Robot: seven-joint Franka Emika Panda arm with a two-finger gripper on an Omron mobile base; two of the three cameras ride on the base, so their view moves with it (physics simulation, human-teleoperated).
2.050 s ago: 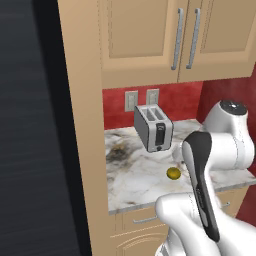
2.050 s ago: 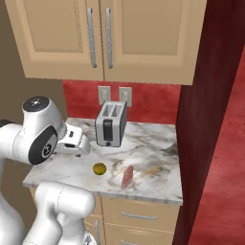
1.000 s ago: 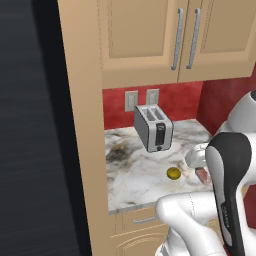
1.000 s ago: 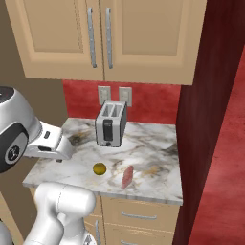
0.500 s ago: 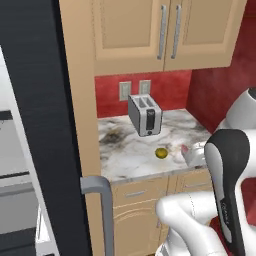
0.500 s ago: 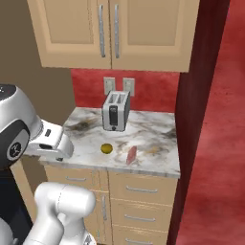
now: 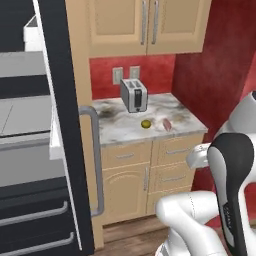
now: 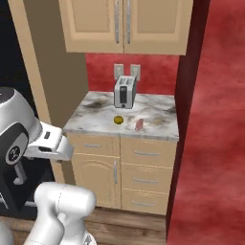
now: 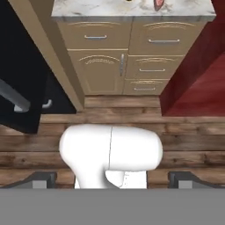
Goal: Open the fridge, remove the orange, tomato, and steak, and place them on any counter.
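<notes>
The fridge (image 7: 60, 125) stands at the left with its dark door swung open, long grey handle (image 7: 96, 160) outward and pale grey shelves (image 7: 25, 115) showing. On the marbled counter (image 7: 125, 132) lie the orange (image 7: 145, 124) (image 8: 118, 119) and, just right of it, the steak (image 7: 166, 124) (image 8: 139, 125). The tomato is out of view. In the hand view my gripper (image 9: 112, 178) points down at the wood floor, well back from the counter; its fingertips (image 9: 41, 178) stand wide apart, open and empty. The steak (image 9: 158, 4) sits at that view's top edge.
A steel toaster (image 7: 133, 95) (image 8: 125, 92) stands at the back of the counter under beige wall cabinets (image 8: 124, 24). Drawers and doors (image 9: 132, 61) fill the base below. A dark red wall (image 8: 210, 119) closes off the right side. The fridge door (image 9: 17, 88) juts out at the left.
The base has backed away from the counter, so the whole scene shrank and the open fridge came into view. Orange and steak lie where they were. My arm drew back.
</notes>
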